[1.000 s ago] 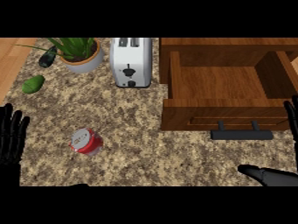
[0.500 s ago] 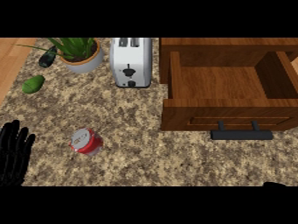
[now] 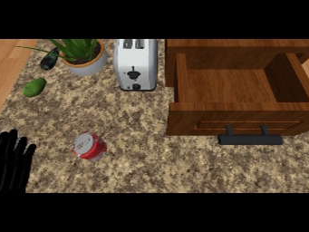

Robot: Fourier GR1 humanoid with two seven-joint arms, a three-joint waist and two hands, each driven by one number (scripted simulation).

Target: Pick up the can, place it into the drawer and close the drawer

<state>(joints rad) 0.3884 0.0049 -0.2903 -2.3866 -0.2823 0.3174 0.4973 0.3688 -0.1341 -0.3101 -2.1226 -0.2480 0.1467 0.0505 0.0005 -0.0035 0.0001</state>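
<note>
The left hand (image 3: 9, 163) shows at the lower left edge of the head view, its black fingers (image 3: 7, 145) straight, side by side and pointing up the counter (image 3: 150, 167), holding nothing; a strip of grey surface shows just above its outer side. The right hand does not show. The can (image 3: 89, 146) lies on the counter just to the right of the hand's fingertips, apart from them with a band of bare speckled stone between; it is red with a pale lid turned up toward the view, and it seems tilted, though whether it stands or lies cannot be told for sure. Far to the right of the hand, and past the can, the drawer (image 3: 240, 86) stands pulled open, its wooden inside bare, its front panel facing the lower edge with a dark handle (image 3: 250, 138) on it. Well above the hand, near the counter's left border, lies a small green fruit (image 3: 34, 87). Farther up and to the right stands a potted plant (image 3: 83, 56), with a dark object (image 3: 50, 60) against its left side that cannot be made out. A toaster (image 3: 137, 63) stands between the plant and the drawer, well apart from the can.
</note>
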